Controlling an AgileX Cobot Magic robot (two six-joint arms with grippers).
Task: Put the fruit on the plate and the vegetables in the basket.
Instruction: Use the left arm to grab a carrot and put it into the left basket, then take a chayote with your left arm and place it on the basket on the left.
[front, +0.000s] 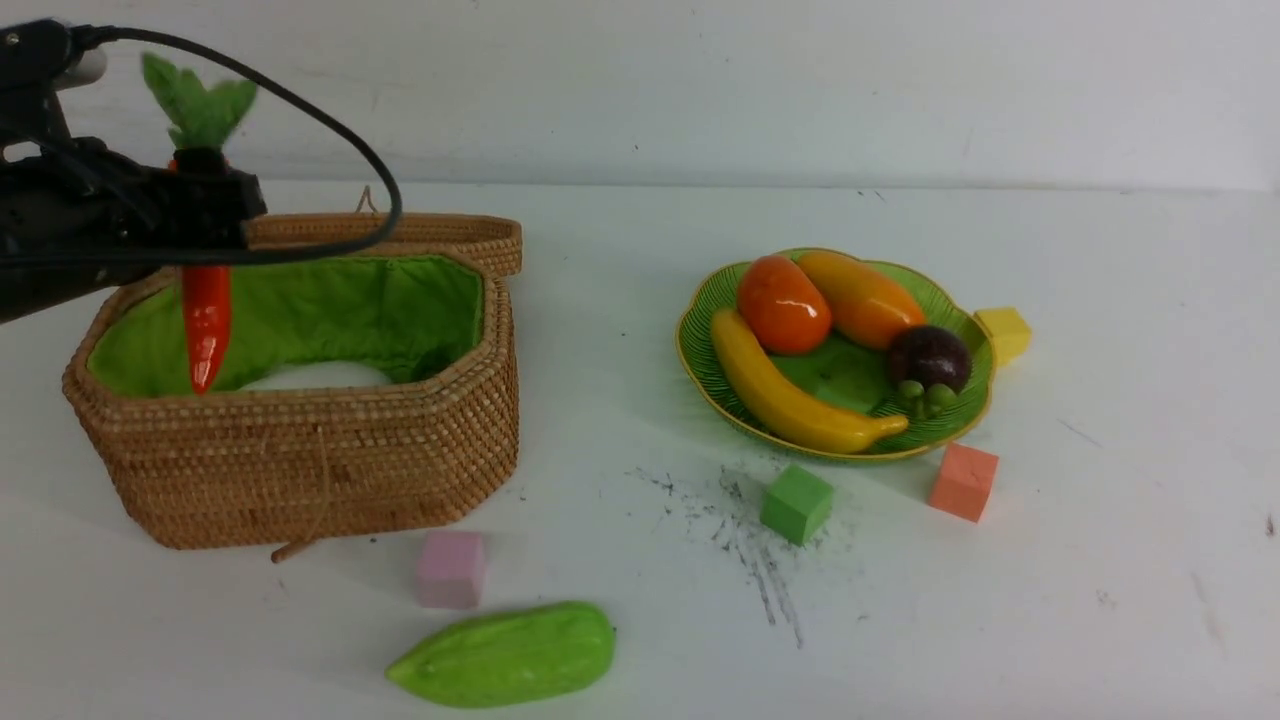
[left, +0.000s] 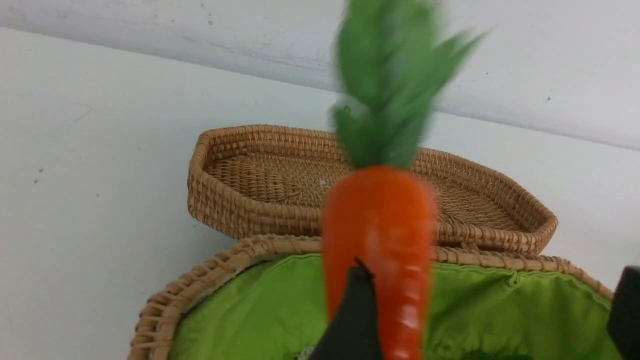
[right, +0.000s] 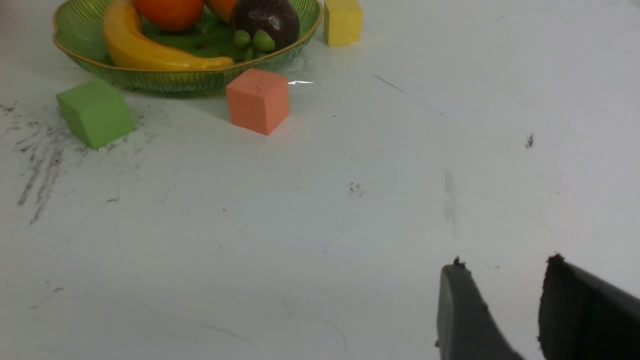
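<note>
Orange plastic carrot with green felt leaves hangs upright over the left end of the tan woven wicker basket. Its long axis is vertical, leaves up and tip down, and the tip sits below the rim against the bright green lining. It is blurred in the left wrist view. The left end effector is spread wide around it: one finger sits against the carrot's side and the other is well apart, so nothing pinches it.

The basket's hinged lid lies open on the far side. That leaves the mouth clear from above and from the near side.

The light green ridged gourd lies on the surface near the front edge, long axis left to right. A pink foam cube is just beyond it and there is bare surface to its right.

The green ribbed glass plate on the right holds the yellow banana, round orange persimmon, oblong mango and dark purple mangosteen.

The right end effector hovers over bare surface, its fingers parted and holding nothing.
</note>
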